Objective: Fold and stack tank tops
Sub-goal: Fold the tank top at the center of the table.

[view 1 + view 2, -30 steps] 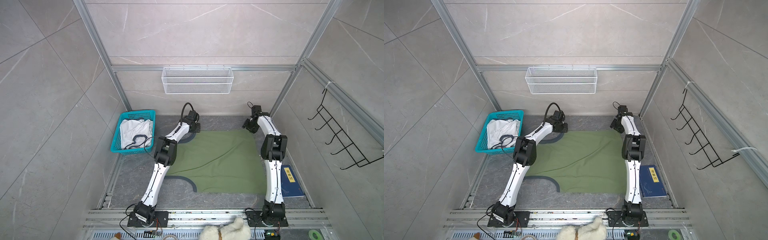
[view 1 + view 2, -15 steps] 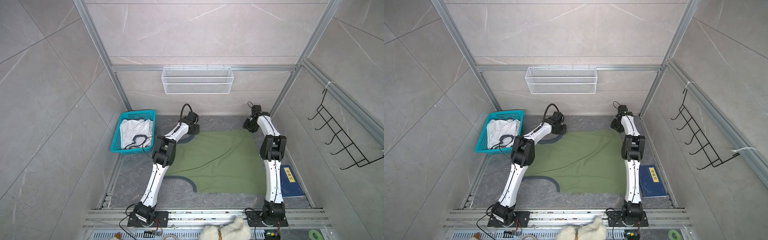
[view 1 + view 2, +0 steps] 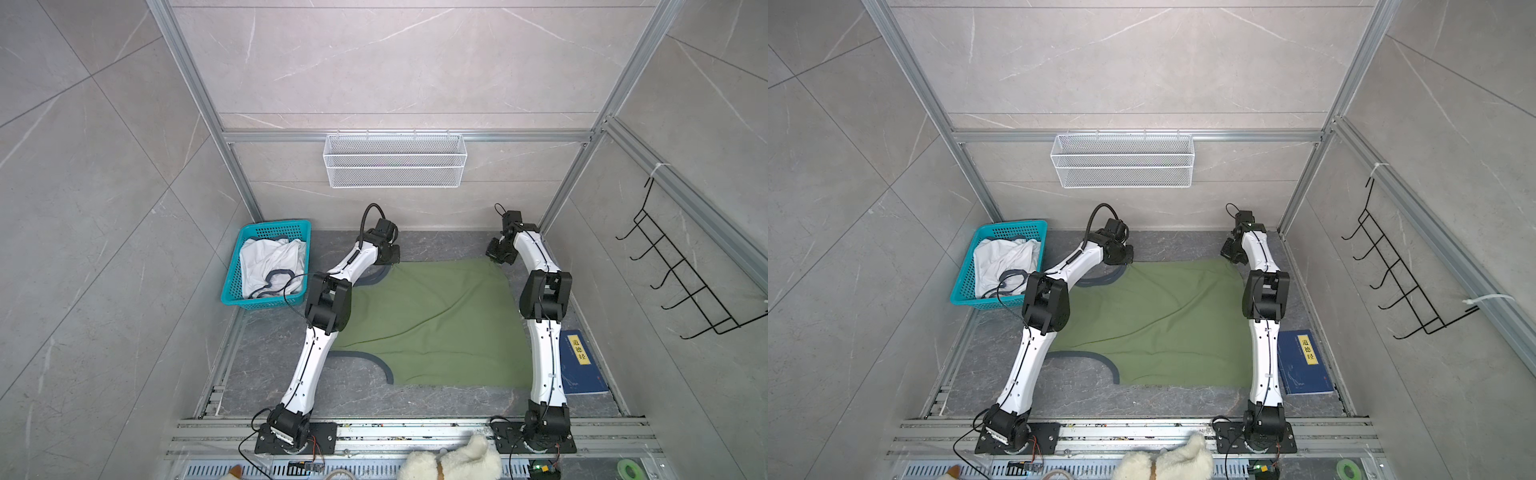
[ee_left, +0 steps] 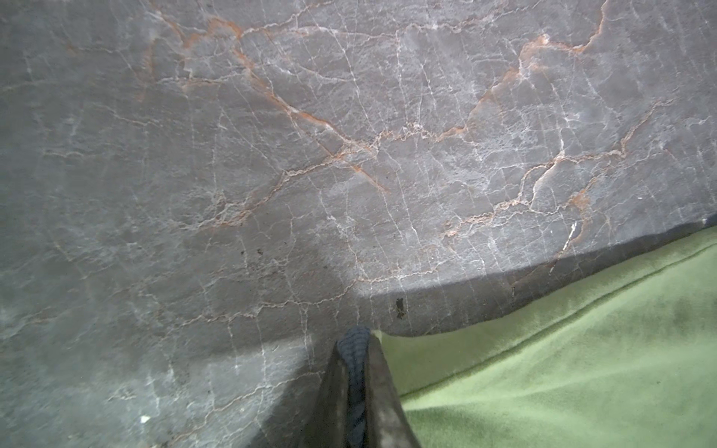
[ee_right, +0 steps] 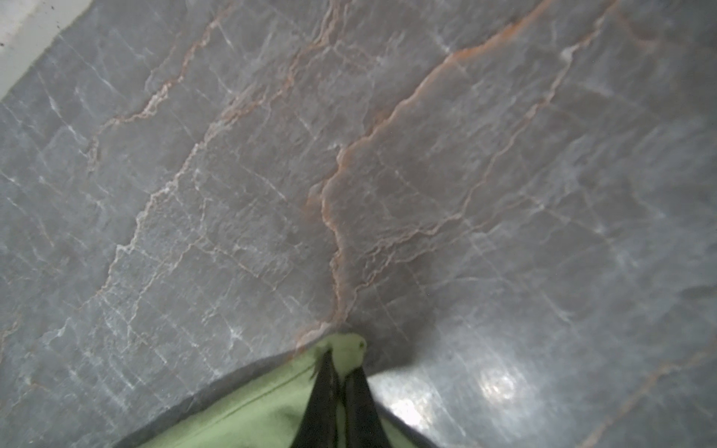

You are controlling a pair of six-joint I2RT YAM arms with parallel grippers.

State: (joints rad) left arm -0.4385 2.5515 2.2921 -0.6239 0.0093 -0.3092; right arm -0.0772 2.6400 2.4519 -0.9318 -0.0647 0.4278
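Left tool (image 4: 355,349) and right tool (image 5: 340,372) pinch the green tank top (image 3: 432,316) (far corners).

This looks like a robot lab with a small test booth. Gray tile walls (image 3: 395,62) sit in a silver metal frame (image 3: 399,136). A white left arm (image 3: 306,365) and right arm (image 3: 547,365) are bolted to a rail (image 3: 415,430) at the bottom of the picture.

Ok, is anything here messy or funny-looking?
A fluffy white plush toy lies up front, odd beside laundry. The white tank top sits crumpled in the teal basket, and the green tank top has a long diagonal wrinkle.
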